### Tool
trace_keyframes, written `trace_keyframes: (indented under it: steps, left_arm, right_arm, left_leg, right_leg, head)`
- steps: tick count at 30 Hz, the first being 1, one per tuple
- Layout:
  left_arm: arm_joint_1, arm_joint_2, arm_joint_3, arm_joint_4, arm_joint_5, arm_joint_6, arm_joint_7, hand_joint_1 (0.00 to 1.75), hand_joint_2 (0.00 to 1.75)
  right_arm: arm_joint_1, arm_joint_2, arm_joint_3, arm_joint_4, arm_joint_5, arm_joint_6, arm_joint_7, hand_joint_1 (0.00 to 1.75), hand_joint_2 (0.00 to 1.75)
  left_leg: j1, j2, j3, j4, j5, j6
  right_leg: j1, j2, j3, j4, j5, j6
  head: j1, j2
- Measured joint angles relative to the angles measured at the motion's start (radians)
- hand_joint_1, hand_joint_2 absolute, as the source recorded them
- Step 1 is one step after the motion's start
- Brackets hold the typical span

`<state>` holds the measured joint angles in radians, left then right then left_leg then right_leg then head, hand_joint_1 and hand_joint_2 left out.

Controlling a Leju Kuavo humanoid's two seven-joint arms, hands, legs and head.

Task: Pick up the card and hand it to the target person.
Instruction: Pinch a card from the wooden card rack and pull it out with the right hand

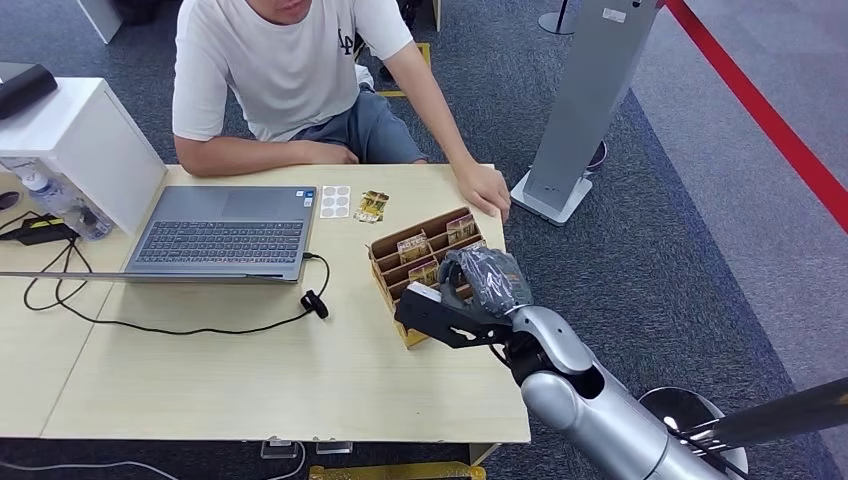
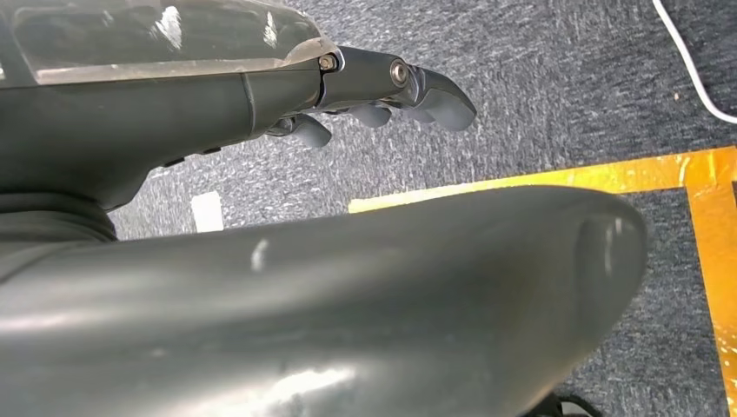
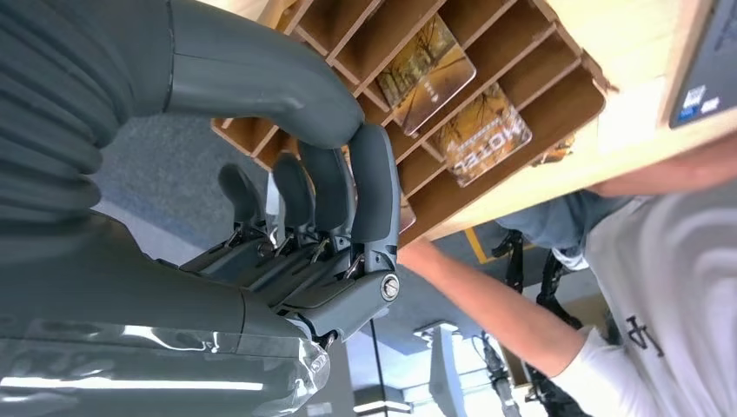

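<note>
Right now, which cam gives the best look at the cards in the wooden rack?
Right wrist view: close behind the right hand, it shows two cards standing in the rack slots, print visible. Head view shows the whole rack on the table, cards small, partly behind the hand. Left wrist view looks at carpet.

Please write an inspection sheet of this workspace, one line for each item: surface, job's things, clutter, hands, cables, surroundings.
Surface: light wooden table, bare at the near side.
Job's things: cards stand in the slots of the wooden card rack; a person sits at the far side, one hand on the table edge.
Clutter: open laptop, loose card, sticker sheet, white box, water bottle.
Hands: right hand over the rack, fingers curled; whether it holds a card cannot be told. Left hand hangs over the floor, holding nothing.
Cables: black cable loops across the table.
Surroundings: grey carpet, red barrier belt, grey stand.
</note>
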<state>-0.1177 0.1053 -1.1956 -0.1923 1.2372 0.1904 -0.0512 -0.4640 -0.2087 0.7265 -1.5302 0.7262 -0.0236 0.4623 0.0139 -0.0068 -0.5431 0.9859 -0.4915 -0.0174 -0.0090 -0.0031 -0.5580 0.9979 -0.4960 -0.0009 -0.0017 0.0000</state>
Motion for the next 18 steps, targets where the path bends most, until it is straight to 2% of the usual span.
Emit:
trace_keyframes:
  steps: [5,13,18]
  left_arm:
    - [-0.003,0.000,-0.001,0.000,-0.002,-0.002,-0.001,0.00,0.00]
    - [-0.003,0.000,-0.001,0.000,0.001,-0.002,-0.002,0.00,0.00]
    - [-0.003,0.000,-0.001,0.000,0.005,-0.002,-0.002,0.00,0.00]
  right_arm:
    - [-0.052,0.050,0.068,0.118,0.028,0.010,-0.012,1.24,1.75]
    - [-0.093,0.113,0.135,0.269,0.069,-0.018,-0.018,0.86,1.75]
    - [-0.106,0.131,0.152,0.314,0.080,-0.038,-0.019,0.84,1.75]
  left_leg:
    - [0.000,0.000,0.000,0.000,0.000,0.000]
    - [0.000,0.000,0.000,0.000,0.000,0.000]
    - [0.000,0.000,0.000,0.000,0.000,0.000]
  right_leg:
    - [0.000,0.000,0.000,0.000,0.000,0.000]
    - [0.000,0.000,-0.001,0.000,0.000,0.000]
    - [0.000,0.000,-0.001,0.000,0.000,0.000]
  head:
    - [0.001,0.000]
    - [0.001,0.000]
    - [0.002,0.000]
